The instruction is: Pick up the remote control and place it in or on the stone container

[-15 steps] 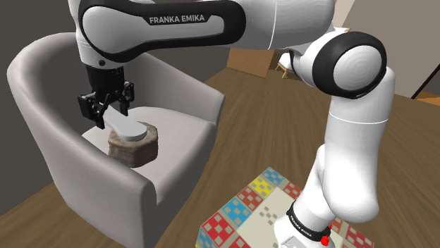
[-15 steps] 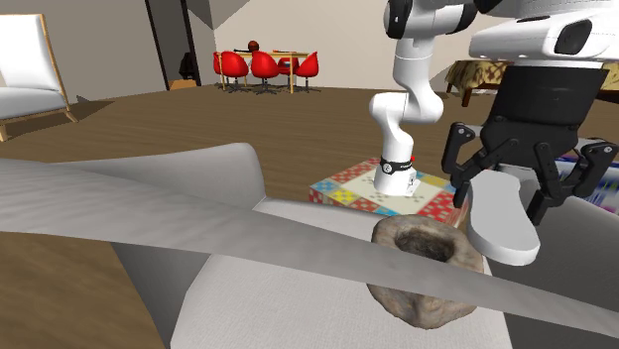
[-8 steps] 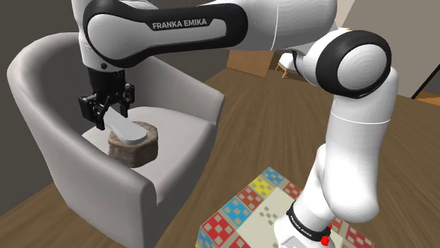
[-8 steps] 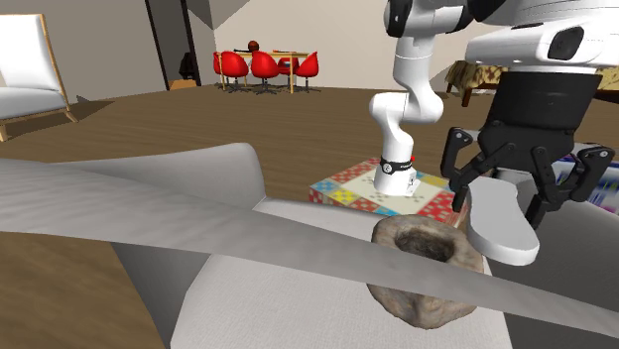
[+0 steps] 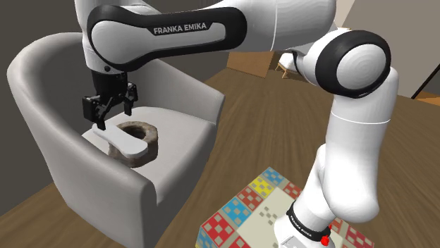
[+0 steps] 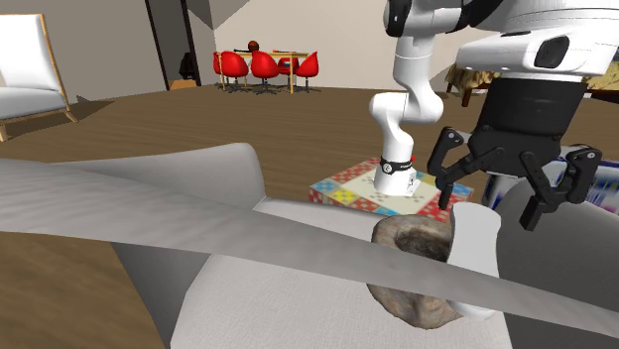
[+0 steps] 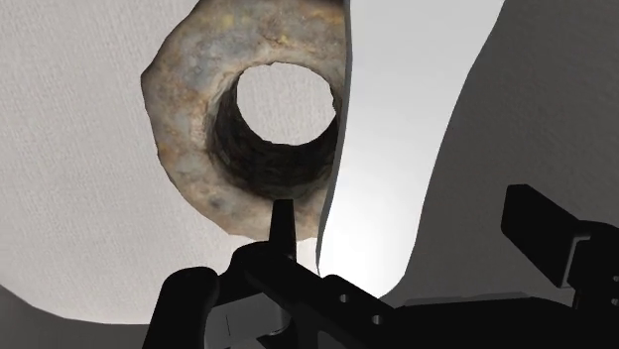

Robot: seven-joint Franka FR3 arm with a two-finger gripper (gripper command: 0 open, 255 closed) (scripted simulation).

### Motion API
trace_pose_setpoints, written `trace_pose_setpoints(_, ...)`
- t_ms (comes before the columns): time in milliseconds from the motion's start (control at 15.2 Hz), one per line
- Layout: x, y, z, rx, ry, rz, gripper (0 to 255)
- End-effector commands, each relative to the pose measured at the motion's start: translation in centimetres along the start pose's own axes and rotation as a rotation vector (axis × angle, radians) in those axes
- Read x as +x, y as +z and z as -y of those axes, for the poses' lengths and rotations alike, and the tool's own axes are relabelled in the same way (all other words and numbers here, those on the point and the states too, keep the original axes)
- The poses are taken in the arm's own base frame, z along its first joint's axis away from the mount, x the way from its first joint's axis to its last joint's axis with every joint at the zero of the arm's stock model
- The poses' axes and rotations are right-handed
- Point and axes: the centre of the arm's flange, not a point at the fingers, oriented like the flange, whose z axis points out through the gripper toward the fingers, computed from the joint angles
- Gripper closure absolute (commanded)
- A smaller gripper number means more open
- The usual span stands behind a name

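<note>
Black two-finger gripper (image 5: pixel 113 110) hangs with its fingers spread wide and nothing between them, just above and clear of the rough brown-grey stone ring container (image 5: pixel 149 135). The plain white flat slab-shaped remote control (image 5: pixel 125 143) is free of the fingers. It rests tilted against the container's rim, its upper end on the stone edge and its lower end dropping down the outer side toward the pale seat cushion (image 5: pixel 180 127). In the wrist view the slab overlaps one side of the ring's rim, while the ring's round hollow is uncovered and the cushion shows through it. The container sits on the seat of a grey rounded armchair (image 5: pixel 42 70). The chair's curved backrest rises behind the gripper, and its thick armrest (image 5: pixel 92 176) runs close along the side where the remote leans, so little room lies there. Toward the shoulder view's right the cushion stretches bare to the seat's front edge, with brown wood floor (image 5: pixel 240 134) beyond.
</note>
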Motion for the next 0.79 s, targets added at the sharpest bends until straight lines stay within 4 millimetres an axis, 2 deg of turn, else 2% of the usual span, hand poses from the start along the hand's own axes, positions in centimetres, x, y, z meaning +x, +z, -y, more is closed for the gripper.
trace_pose_setpoints(0,-0.4,5.9,1.9,0.025,-0.018,0.085,0)
trace_pose_setpoints(66,0.0,4.8,2.7,0.024,-0.02,0.086,0)
trace_pose_setpoints(330,0.4,-0.2,2.6,0.024,-0.02,0.086,0)
trace_pose_setpoints(726,0.4,-0.2,2.6,0.024,-0.02,0.086,0)
